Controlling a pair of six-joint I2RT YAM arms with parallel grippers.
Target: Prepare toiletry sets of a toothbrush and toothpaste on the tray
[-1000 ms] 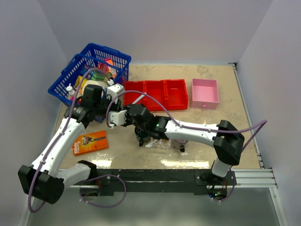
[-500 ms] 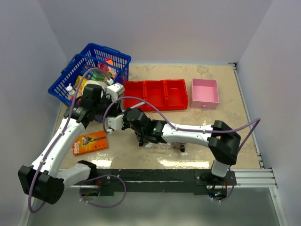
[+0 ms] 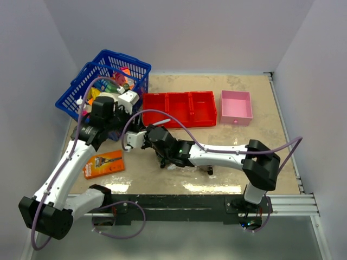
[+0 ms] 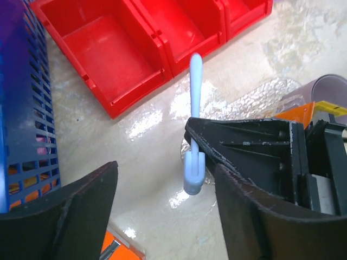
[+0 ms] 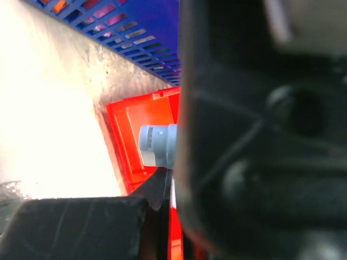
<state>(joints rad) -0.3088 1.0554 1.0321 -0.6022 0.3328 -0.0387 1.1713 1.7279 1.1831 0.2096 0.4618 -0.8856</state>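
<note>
A short white toothbrush [image 4: 194, 103] is held slanting above the table, and my right gripper [image 4: 201, 145] is shut on its lower part. In the right wrist view its end [image 5: 154, 145] sticks out from between the dark fingers of that gripper [image 5: 171, 165]. My left gripper [image 4: 162, 179] is open, one finger on each side of the brush and neither touching it. From above, the left gripper [image 3: 124, 112] sits by the basket and the right gripper [image 3: 131, 141] just beside it. The clear bumpy tray [image 4: 255, 97] lies behind the right gripper, with an orange item [image 4: 295, 111] partly hidden at its edge.
The red three-compartment bin [image 3: 179, 108] stands just beyond both grippers. A blue basket [image 3: 103, 81] of items is at the far left and a pink box [image 3: 236, 107] at the right. An orange razor pack [image 3: 103, 163] lies on the table under the left arm.
The right gripper closed on the toothbrush. The left gripper then opened off it and drew back slightly toward the basket.
</note>
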